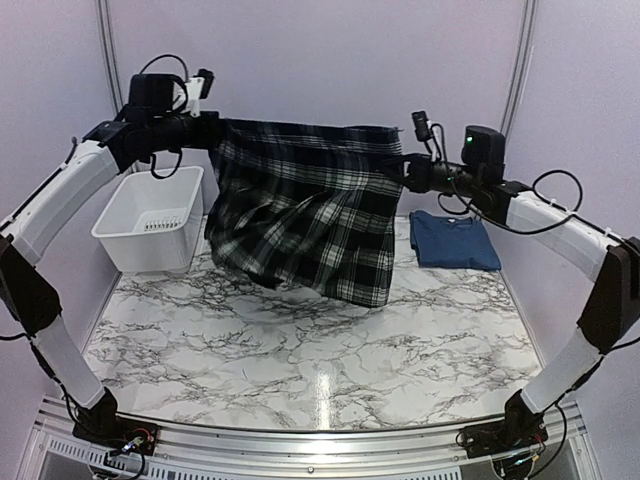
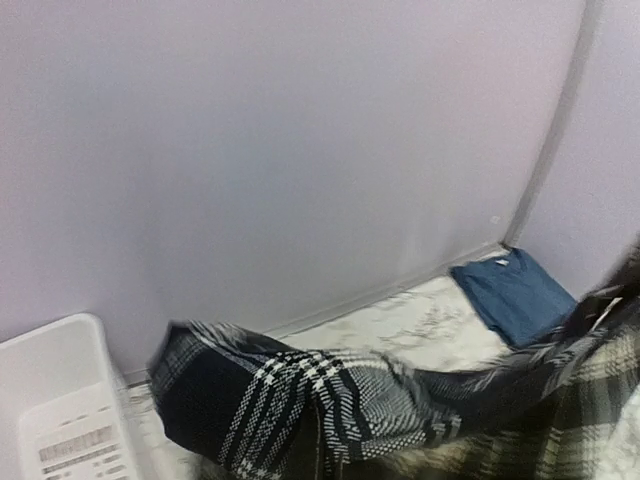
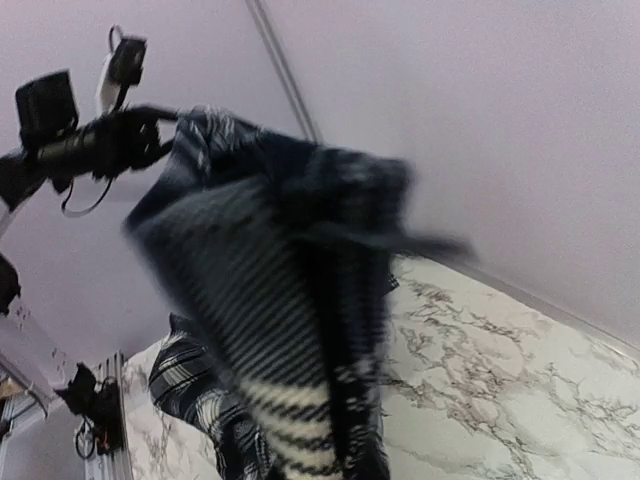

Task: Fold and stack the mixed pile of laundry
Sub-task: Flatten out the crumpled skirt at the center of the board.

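Plaid garment [image 1: 305, 215] hangs spread in the air between the two arms, its lower edge low over the marble table [image 1: 300, 350]. A white bin [image 1: 140, 250] sits at the table's far left, and the folded blue t-shirt [image 1: 453, 240] lies flat at the far right, apart from it. The left gripper [image 1: 215, 128] and right gripper [image 1: 405, 172] each clamp one of its upper corners.

On the white bin [image 2: 55, 375] there are rows of slots. No words.
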Robot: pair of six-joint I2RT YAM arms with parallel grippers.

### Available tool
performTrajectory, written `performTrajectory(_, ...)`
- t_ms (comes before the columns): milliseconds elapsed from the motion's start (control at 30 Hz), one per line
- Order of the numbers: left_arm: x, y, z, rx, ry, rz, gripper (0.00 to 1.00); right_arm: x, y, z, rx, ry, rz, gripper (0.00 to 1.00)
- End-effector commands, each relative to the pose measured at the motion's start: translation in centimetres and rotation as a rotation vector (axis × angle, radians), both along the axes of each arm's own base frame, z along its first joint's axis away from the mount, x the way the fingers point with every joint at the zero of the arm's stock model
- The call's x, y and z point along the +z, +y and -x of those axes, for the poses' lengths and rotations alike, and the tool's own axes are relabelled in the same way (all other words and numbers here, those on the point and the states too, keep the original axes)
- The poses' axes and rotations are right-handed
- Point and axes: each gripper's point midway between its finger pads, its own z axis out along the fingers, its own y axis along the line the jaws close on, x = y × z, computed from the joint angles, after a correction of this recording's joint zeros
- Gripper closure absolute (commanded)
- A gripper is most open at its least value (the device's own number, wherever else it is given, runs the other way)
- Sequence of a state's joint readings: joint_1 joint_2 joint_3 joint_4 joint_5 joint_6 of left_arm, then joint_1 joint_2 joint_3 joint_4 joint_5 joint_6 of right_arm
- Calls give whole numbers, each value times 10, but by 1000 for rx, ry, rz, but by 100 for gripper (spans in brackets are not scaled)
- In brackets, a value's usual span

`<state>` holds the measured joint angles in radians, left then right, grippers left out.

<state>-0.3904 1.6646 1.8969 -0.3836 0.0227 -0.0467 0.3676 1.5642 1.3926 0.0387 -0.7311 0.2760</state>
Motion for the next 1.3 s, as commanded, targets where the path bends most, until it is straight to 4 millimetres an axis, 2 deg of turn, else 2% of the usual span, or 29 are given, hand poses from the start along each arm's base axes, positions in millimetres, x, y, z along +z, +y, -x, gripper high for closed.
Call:
performTrajectory(0,48,-85,45,-251,-137,10,100,41,28,27,135,0,-87,100)
performTrajectory(33,42,-102,55,-299,-143,-27,100,36,57,43,240,25,-49,100)
performTrajectory(67,42,-102,58,-296,-142,-27,100,34,69,53,288,31,-18,100)
performTrajectory(100,43,-90,53,-250,-135,-9,100,33,67,52,277,32,2,100)
performTrajectory(167,58,-54,47,-181,-148,74,100,32,29,36,173,38,-12,100)
performTrajectory(233,65,-30,49,-147,-170,103,100,31,-14,28,67,45,-56,100)
performTrajectory(300,67,-20,50,-122,-186,74,100,24,-31,31,16,18,-35,100)
performTrajectory(367,59,-23,53,-148,-172,62,100,16,-34,32,7,15,8,100)
performTrajectory(467,37,-34,61,-225,-118,65,100,-1,-33,40,37,33,54,100)
performTrajectory(533,26,-36,65,-241,-95,59,100,-5,-28,54,94,37,52,100)
performTrajectory(667,23,-34,75,-267,-106,22,100,-12,-15,89,209,32,44,93)
performTrajectory(800,14,-36,88,-314,-95,-7,100,-43,11,128,306,106,62,93)
performTrajectory(833,8,-37,92,-332,-79,-7,100,-61,17,139,323,145,68,91)
performTrajectory(867,0,-39,96,-353,-60,-4,100,-65,24,149,341,150,61,87)
performTrajectory(900,-10,-41,99,-367,-36,-6,100,-82,28,159,359,188,69,81)
performTrajectory(933,-20,-42,102,-378,-13,-10,100,-90,31,165,368,200,72,75)
performTrajectory(1000,-40,-43,110,-395,29,-20,100,-101,31,169,359,214,80,65)
performTrajectory(1100,-57,-43,119,-410,62,-25,100,-102,28,159,294,162,87,39)
performTrajectory(1267,-69,-41,119,-398,102,-34,100,-97,40,144,299,150,78,18)
